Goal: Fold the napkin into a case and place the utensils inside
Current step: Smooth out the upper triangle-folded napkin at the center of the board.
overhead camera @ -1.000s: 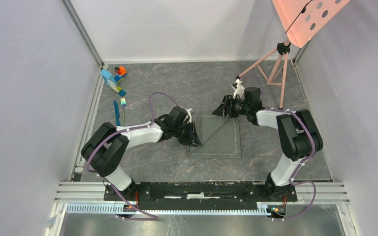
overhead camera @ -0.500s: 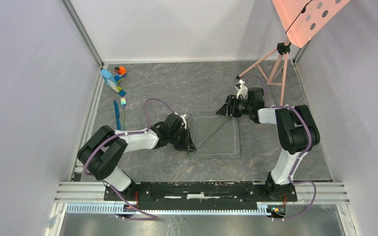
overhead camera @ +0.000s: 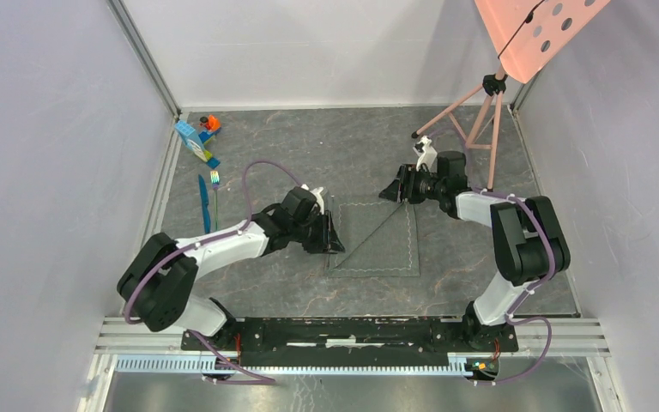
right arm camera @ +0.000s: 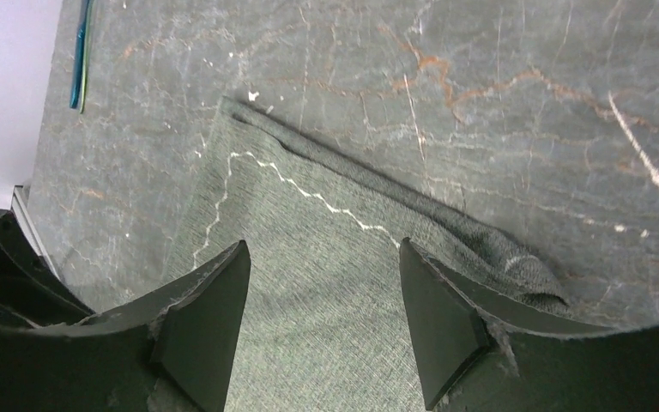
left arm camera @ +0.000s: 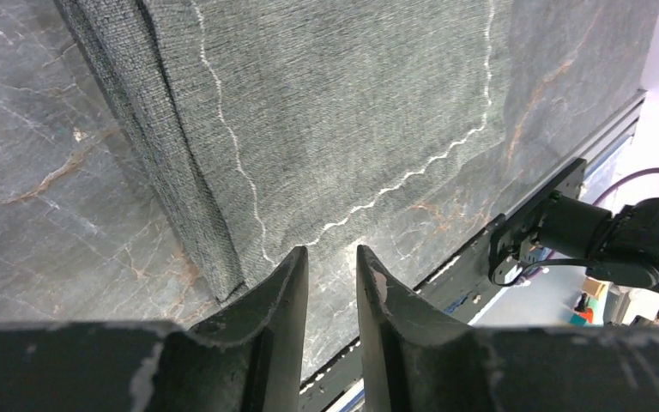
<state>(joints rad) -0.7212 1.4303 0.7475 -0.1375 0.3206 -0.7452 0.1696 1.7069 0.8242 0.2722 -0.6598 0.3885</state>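
The dark grey napkin point(overhead camera: 386, 249) lies flat mid-table, with a pale stitched line and a diagonal crease. My left gripper point(overhead camera: 330, 237) sits at its left edge. In the left wrist view its jaws point(left arm camera: 333, 257) stand a little apart with only table between them, just off the napkin's point(left arm camera: 343, 103) corner, where a folded layer shows. My right gripper point(overhead camera: 392, 190) hovers open at the far edge, over the cloth point(right arm camera: 309, 300) with its jaws point(right arm camera: 322, 253) wide and empty. The blue knife point(overhead camera: 203, 204) and the fork point(overhead camera: 214, 184) lie far left. The knife point(right arm camera: 80, 51) also shows in the right wrist view.
Blue and orange toy blocks point(overhead camera: 197, 137) stand at the far left corner. A pink tripod point(overhead camera: 474, 116) under a perforated pink board point(overhead camera: 541, 26) stands far right, close behind my right arm. A metal rail point(overhead camera: 352, 330) runs along the near edge.
My left arm has stretched out lower and leftward while its gripper stayed at the napkin's left edge, jaws parting slightly. My right gripper drifted a little to the right.
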